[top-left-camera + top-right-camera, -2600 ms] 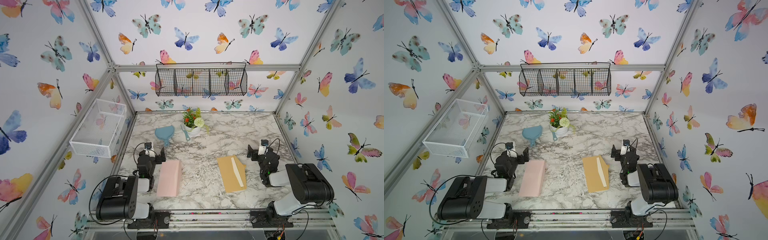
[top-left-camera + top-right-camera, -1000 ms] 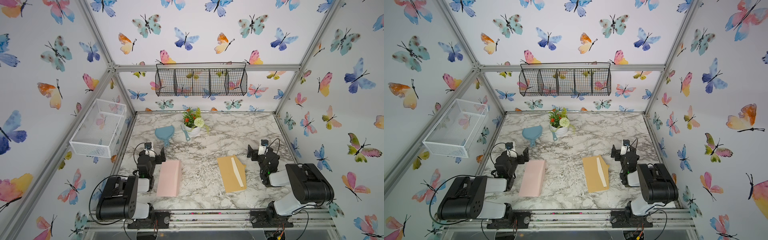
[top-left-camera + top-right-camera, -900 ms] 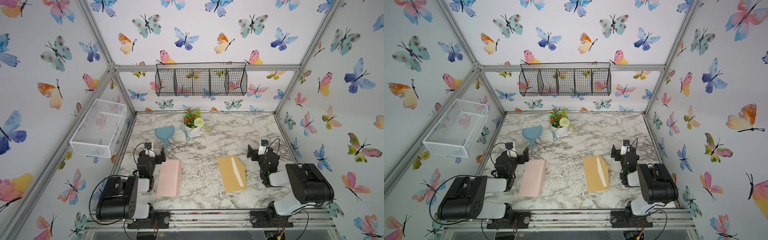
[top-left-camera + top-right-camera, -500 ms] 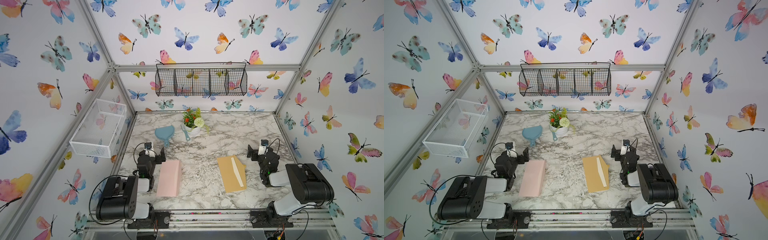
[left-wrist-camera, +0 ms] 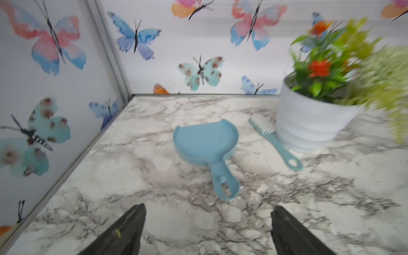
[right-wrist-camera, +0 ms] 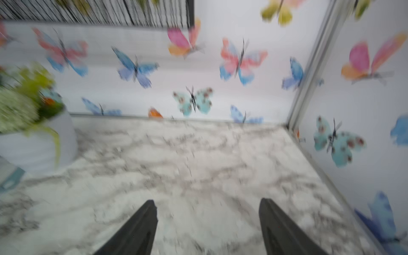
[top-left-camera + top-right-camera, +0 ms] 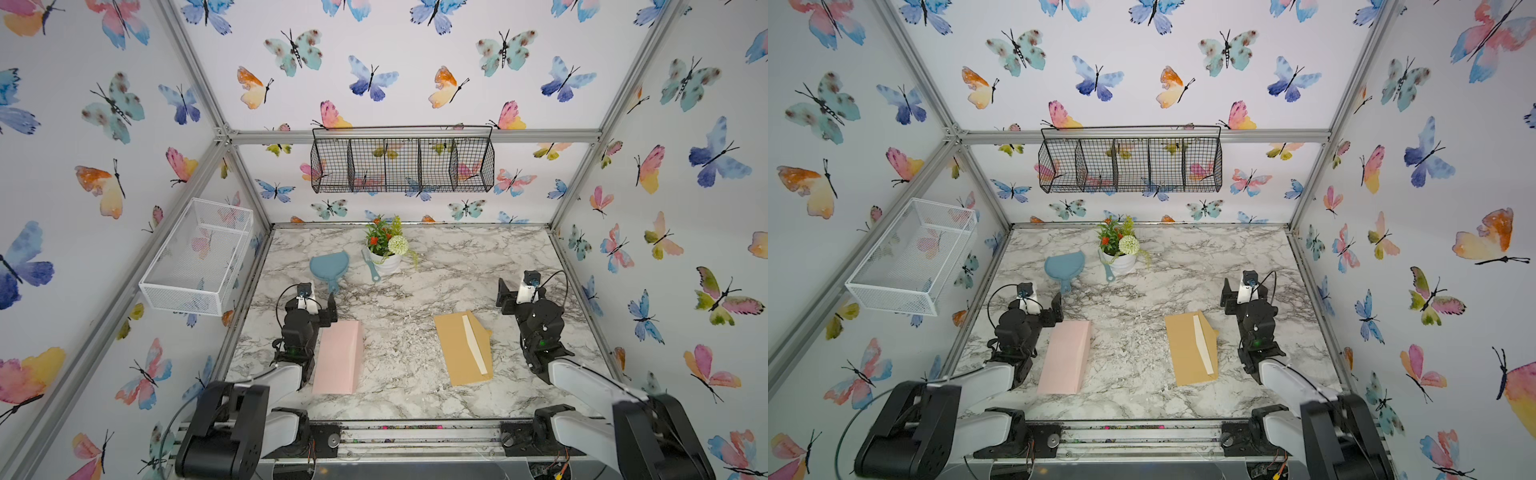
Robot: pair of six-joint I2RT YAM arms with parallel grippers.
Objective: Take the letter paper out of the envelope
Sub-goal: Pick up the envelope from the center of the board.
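A tan envelope (image 7: pixel 457 353) (image 7: pixel 1187 353) lies flat on the marble table, right of centre, with its flap open toward the right arm. A narrow white strip (image 7: pixel 473 345) (image 7: pixel 1202 345), which looks like the letter paper's edge, shows along its opening. My right gripper (image 7: pixel 523 297) (image 7: pixel 1246 299) (image 6: pixel 207 203) hovers just behind and to the right of the envelope. It is open, holds nothing and points at the back wall. My left gripper (image 7: pixel 313 305) (image 7: pixel 1038 307) (image 5: pixel 207 209) is at the left, also open with nothing in it. Neither wrist view shows the envelope.
A pink flat rectangle (image 7: pixel 338 357) lies beside my left arm. A blue dustpan (image 7: pixel 328 266) (image 5: pixel 205 141), a small blue brush (image 7: pixel 371 268) (image 5: pixel 273 143) and a white flower pot (image 7: pixel 386 259) (image 5: pixel 309 123) stand at the back. A black wire basket (image 7: pixel 403 162) and a white one (image 7: pixel 199 257) hang on the walls.
In the top views both arms have moved; the envelope and the pink rectangle are where they were.
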